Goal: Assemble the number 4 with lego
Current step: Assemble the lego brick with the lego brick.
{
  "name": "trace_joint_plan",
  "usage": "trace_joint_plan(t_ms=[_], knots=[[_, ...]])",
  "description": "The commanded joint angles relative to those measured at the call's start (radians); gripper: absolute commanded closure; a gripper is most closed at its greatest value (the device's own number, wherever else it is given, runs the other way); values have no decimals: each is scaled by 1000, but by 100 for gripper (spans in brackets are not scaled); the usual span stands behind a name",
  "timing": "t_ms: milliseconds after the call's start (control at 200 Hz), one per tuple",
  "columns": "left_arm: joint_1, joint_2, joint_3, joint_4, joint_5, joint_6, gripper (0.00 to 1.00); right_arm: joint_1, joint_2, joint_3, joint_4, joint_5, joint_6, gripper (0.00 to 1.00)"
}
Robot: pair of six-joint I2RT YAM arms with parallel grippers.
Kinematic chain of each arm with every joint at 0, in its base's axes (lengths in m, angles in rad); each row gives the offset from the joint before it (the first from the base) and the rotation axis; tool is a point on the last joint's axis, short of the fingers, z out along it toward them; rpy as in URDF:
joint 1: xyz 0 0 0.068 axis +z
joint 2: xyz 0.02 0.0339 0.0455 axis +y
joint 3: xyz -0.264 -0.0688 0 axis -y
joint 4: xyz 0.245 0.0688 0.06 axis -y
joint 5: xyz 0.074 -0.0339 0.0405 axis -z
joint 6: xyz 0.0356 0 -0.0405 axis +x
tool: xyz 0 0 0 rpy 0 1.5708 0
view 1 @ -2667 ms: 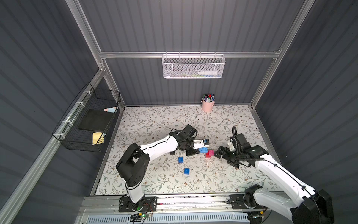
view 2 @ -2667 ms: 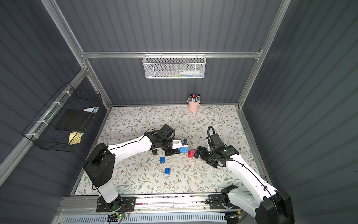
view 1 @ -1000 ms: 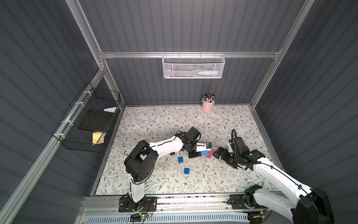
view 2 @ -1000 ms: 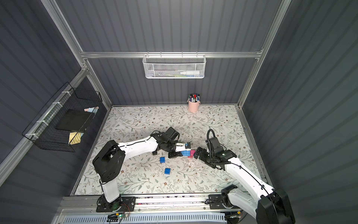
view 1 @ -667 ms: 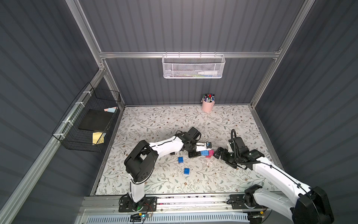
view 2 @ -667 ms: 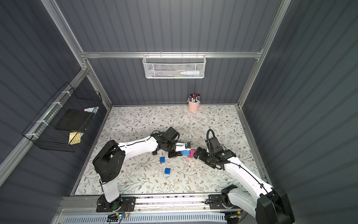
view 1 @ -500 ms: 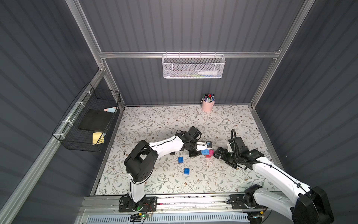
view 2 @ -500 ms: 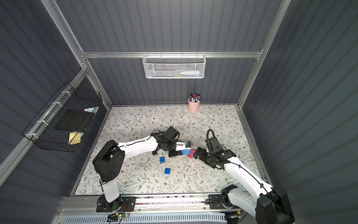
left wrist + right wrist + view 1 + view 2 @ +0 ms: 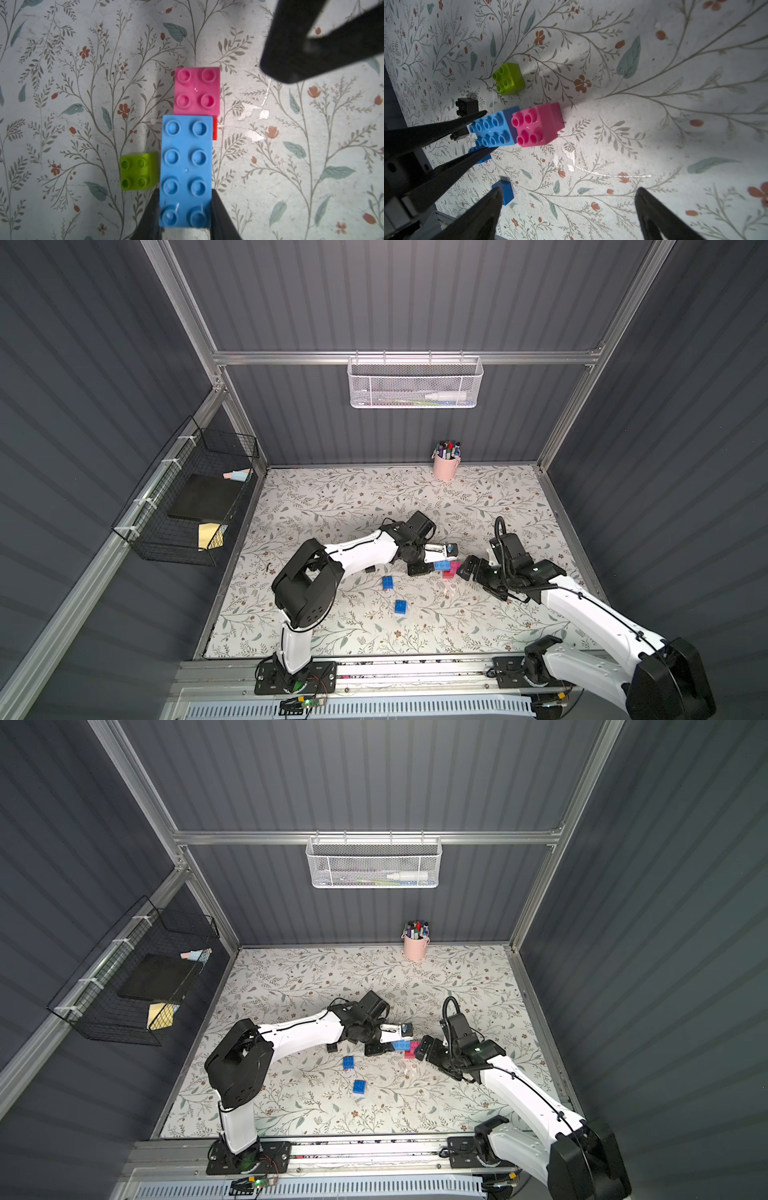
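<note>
Step in hand, as I read it: seating the long light blue brick (image 9: 187, 158) into the half-built figure at mid-desk (image 9: 332, 497). Left pincer (image 9: 185, 193) pinches one end of it. The other end lies over a red brick (image 9: 215, 128) and butts against the pink brick (image 9: 197, 90), with a green brick (image 9: 138, 171) just beside. Right pincer (image 9: 569, 191) is spread wide and empty, near the pink brick. Whether the studs have locked, cannot tell. Next move probably calls for a square downward press, then release and a reach for the loose dark blue bricks (image 9: 388, 582). Containers: pink cup (image 9: 444, 472) at the back holds pens (image 9: 448, 446); white mesh basket (image 9: 415, 383) on the back wall holds a white bottle (image 9: 445, 396); black wire basket (image 9: 187, 506) on the side wall holds a black pad (image 9: 203, 502) and yellow notes (image 9: 209, 534).
</note>
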State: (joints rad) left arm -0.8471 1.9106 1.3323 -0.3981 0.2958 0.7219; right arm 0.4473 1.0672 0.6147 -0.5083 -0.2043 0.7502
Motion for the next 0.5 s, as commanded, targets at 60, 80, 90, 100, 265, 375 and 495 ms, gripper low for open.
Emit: trace_joint_plan(t_ms=[60, 80, 90, 100, 265, 375, 495], knots=[[-9, 22, 37, -60, -18, 26, 100, 7, 18, -14, 12, 7, -9, 1], [-10, 21, 38, -62, -20, 27, 100, 7, 22, -14, 16, 9, -11, 1], [-10, 21, 38, -63, -19, 27, 100, 7, 25, -15, 17, 11, -12, 1], [-9, 21, 38, -63, -19, 26, 100, 7, 27, -13, 19, 12, -12, 1], [-11, 22, 38, -68, -19, 25, 100, 6, 61, 1, 49, 48, -21, 1], [-12, 23, 38, -67, -16, 21, 100, 4, 89, 11, 98, 29, -32, 1], [-12, 26, 33, -68, -9, 18, 100, 2, 106, 3, 156, 6, -29, 1]])
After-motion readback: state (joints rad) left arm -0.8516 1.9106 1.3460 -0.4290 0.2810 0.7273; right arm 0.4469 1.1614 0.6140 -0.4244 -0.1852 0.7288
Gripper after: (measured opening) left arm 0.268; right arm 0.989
